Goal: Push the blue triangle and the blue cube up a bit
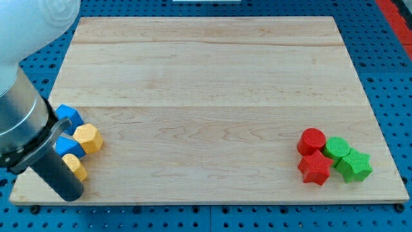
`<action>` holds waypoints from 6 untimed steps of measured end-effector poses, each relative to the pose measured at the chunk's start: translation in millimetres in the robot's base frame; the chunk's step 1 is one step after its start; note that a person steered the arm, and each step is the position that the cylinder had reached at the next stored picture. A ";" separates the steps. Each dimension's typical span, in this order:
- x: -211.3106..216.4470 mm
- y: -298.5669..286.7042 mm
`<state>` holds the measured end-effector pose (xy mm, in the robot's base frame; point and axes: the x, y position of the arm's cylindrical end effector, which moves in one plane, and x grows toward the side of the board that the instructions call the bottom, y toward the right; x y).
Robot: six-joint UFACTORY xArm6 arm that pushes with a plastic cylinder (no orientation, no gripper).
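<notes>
The rod's tip [71,193] sits at the board's [206,77] bottom left, just below the blue blocks [68,116] and yellow blocks [87,138]; there is no claw to see.

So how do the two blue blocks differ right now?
The upper blue block shows more of itself and looks cube-like; the lower blue block is largely hidden behind the arm, its shape unclear. The upper lies above the yellow block, the lower beside it. My tip is in view.

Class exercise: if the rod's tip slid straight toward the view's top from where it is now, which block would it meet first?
Probably the lower yellow block, just above my tip; the arm hides part of the cluster, so depth is uncertain.
</notes>
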<state>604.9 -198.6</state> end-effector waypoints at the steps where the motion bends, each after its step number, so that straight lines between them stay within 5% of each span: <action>1: -24.6 -0.2; 4: -10.7 -13.2; 6: -45.1 -53.2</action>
